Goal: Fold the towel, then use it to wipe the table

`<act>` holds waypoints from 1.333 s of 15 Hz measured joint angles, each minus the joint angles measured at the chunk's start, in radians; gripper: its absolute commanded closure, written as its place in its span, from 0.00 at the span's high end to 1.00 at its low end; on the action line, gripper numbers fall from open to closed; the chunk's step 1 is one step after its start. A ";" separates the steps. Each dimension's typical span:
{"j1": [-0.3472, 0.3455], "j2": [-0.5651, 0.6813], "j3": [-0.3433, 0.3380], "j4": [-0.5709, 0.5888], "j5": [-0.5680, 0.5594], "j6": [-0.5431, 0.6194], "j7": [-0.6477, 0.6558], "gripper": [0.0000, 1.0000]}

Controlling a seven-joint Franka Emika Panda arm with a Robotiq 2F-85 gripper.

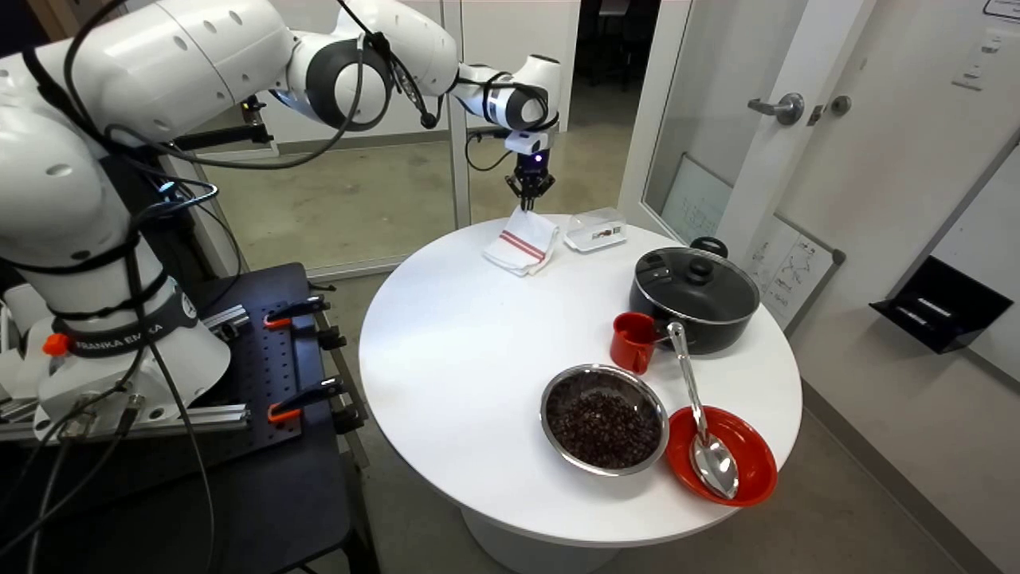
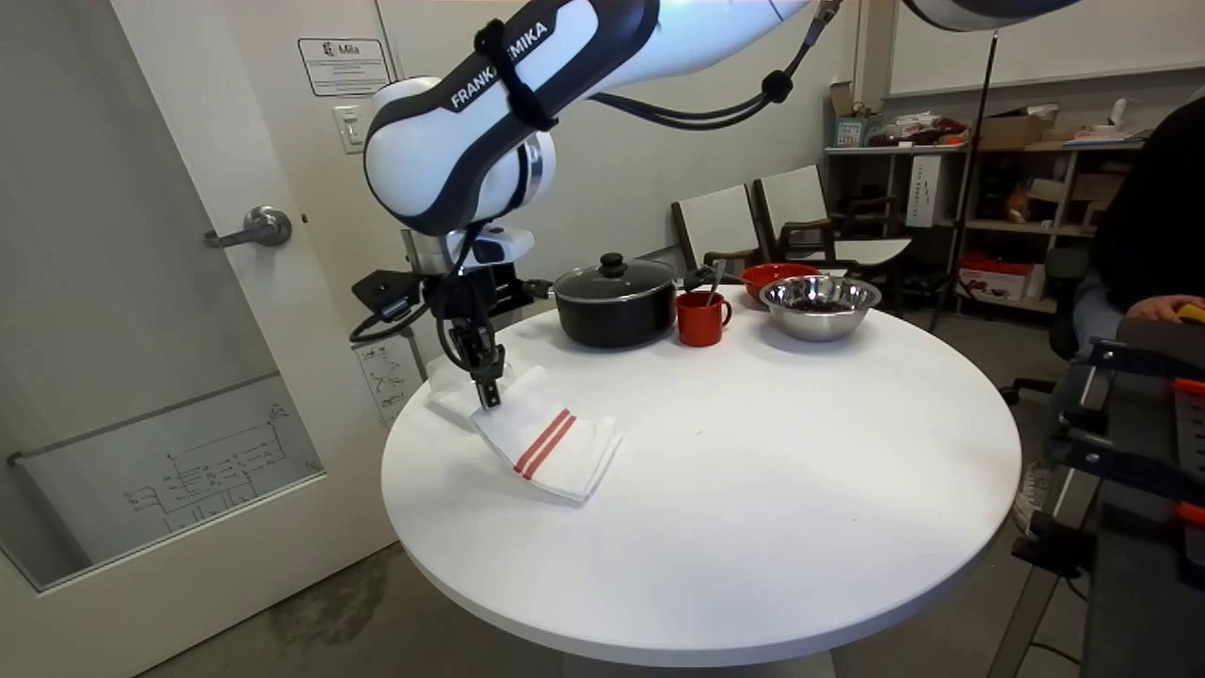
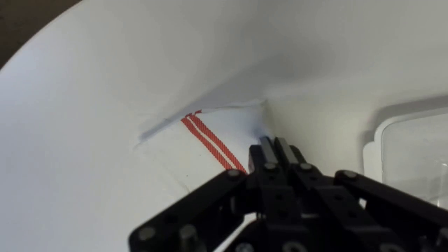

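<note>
Pincer (image 3: pixel 275 145) around edge of towel (image 2: pixel 546 436)

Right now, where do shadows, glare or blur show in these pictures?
Wrist view: a dark shadow slants beside the towel; the gripper looks blurred toward the bottom edge. In an exterior view: bright glints on the metal spoon. In an exterior view: glints inside the metal bowl, soft shadow beside it.

On 1 surface (image 1: pixel 454 359): 1 towel (image 2: pixel 553 438) with 2 red stripes (image 3: pixel 219 144), 1 clear container (image 1: pixel 596 233), 1 lidded pot (image 2: pixel 617 315), 1 red mug (image 2: pixel 699 322), 1 metal bowl (image 2: pixel 817 326), 1 red bowl (image 1: pixel 751 448), at least 1 metal spoon (image 1: pixel 712 458). Also 1 claw (image 3: pixel 275 140).
</note>
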 measured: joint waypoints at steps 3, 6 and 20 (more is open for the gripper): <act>-0.021 -0.007 0.021 -0.027 0.008 0.005 -0.028 0.01; -0.009 -0.013 0.021 -0.070 0.004 0.005 -0.029 0.01; 0.119 -0.152 -0.110 -0.343 -0.163 -0.078 0.020 0.01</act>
